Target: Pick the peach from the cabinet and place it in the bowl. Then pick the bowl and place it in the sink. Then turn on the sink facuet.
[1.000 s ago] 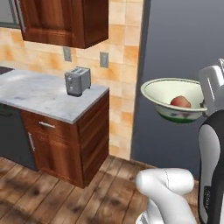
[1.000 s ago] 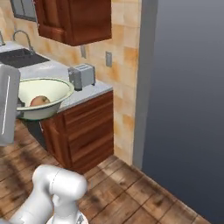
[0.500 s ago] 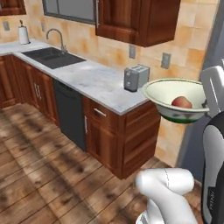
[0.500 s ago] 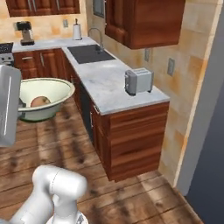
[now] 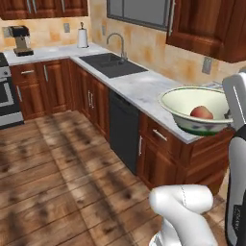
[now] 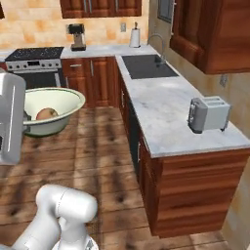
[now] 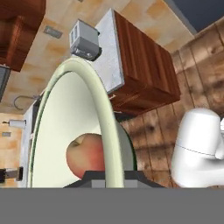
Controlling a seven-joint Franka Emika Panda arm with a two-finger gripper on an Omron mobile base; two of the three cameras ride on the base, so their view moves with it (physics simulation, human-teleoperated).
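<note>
While the bowl (image 5: pixel 194 111) hangs in the air beside the bench (image 5: pixel 144 89), the end effector (image 7: pixel 107 175) is clamped narrow on its rim; we judge it rigid, smooth, breakable; the peach (image 5: pixel 202 113) lies loose inside, so keep it level toward the sink (image 5: pixel 111 65).

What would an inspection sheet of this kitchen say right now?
Surface: white marble counter, wood floor below.
Job's things: peach lies in the bowl, carried above the floor; black sink with faucet stands apart, farther along the counter.
Clutter: toaster, coffee maker, paper towel roll.
Grippers: jaws shut on the bowl's rim.
Cables: nothing seen.
Surroundings: stove, wooden cabinets.
</note>
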